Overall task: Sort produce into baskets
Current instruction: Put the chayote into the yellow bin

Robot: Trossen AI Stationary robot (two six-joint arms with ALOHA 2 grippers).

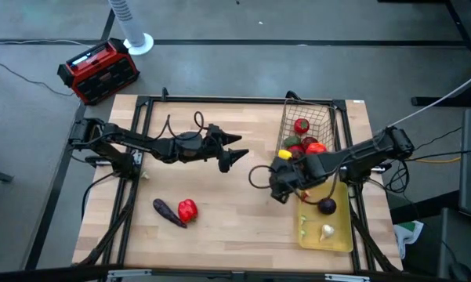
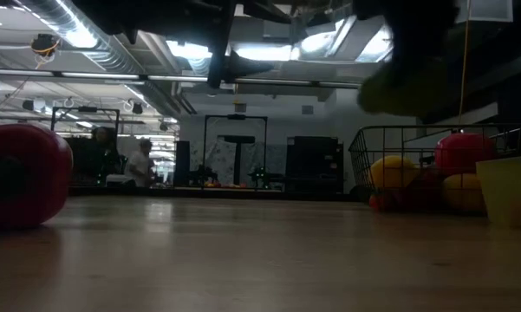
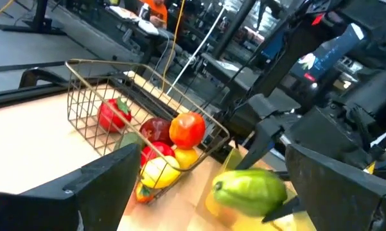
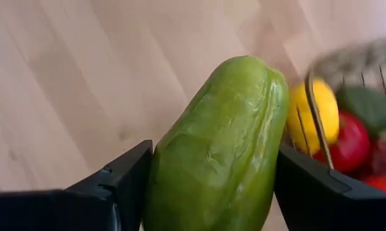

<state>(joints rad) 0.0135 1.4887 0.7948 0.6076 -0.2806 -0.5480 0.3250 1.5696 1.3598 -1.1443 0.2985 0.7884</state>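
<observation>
The right gripper [image 4: 212,186] holds a smooth, glossy green plastic vegetable, long and rounded like a cucumber or pepper [image 4: 218,147], clamped across its middle between the two dark fingers. In the high view it hangs above the table just beside the dark wire-mesh square basket [image 1: 317,117], at that basket's near corner, where the flat yellow plastic rectangular tray [image 1: 341,235] begins.

The piece looks light, hollow and stiff, so it should not crush, but its shiny curved skin could slide or twist in the pads; a grip across the widest, straightest part seems safest.

The basket already carries red, orange and yellow fruit. A small red pepper-like toy [image 1: 187,209] and a dark purple eggplant [image 1: 168,211] lie well apart from the basket.

The left gripper [image 1: 233,155], fingers spread and empty, hovers over mid-table, also well apart from the basket.
</observation>
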